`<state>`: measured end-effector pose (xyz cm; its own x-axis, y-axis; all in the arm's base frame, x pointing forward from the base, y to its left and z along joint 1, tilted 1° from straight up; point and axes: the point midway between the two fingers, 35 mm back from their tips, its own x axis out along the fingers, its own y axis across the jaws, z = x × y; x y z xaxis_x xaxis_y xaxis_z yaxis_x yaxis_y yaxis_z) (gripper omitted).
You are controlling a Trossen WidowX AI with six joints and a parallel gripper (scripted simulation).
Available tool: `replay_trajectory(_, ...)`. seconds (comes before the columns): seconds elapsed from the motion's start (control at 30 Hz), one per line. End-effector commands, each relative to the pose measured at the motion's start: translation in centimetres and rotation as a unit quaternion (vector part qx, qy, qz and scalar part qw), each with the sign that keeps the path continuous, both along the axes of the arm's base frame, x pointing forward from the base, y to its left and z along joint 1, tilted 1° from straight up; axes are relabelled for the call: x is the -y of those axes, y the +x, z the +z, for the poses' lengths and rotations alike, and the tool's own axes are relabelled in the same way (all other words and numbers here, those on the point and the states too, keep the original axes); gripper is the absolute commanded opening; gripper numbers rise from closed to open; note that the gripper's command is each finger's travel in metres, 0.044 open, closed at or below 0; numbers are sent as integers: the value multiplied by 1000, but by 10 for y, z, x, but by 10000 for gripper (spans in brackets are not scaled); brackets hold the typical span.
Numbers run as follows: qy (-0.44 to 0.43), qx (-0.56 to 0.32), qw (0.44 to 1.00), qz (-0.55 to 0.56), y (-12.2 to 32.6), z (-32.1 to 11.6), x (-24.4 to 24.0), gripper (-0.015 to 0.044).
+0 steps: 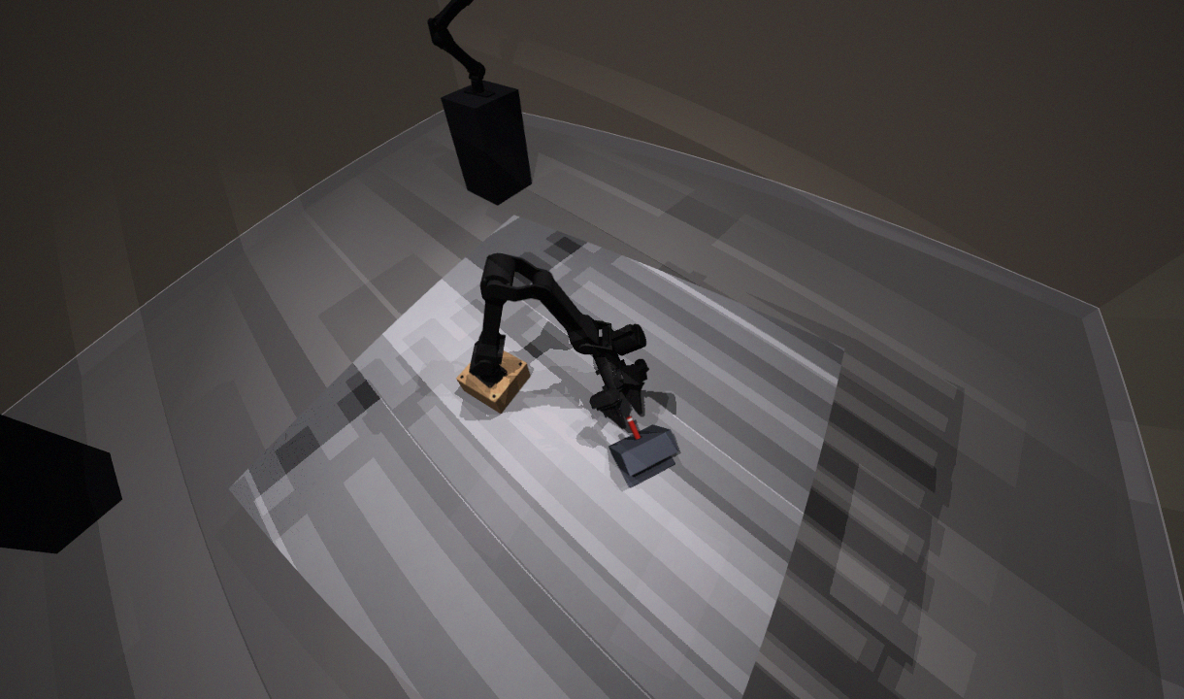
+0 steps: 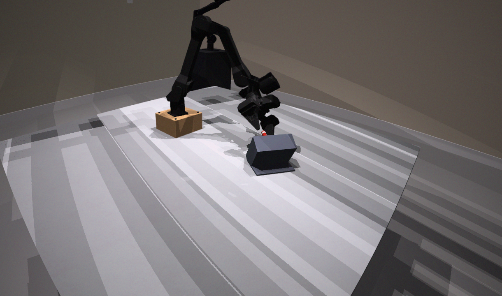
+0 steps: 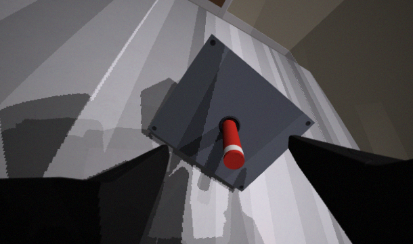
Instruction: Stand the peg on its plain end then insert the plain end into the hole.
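Matt and smooth surfaces, with wood under the arm.

We are seeing smooth, matt slate-grey faces on the panel, and a smooth, plastic-looking red peg with a matt white band. We are finding brown, wood-like faces on the base block, dull black on the arm, and a smooth table.
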<state>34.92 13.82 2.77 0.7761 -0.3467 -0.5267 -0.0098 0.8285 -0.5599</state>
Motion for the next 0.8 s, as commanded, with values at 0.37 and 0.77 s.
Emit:
replay_trajectory(0.37, 3, 1, 1000, -2, -19, 14, -12, 440)
replay_trajectory(0.77, 1, 0, 1000, -1, -35, 22, -20, 440)
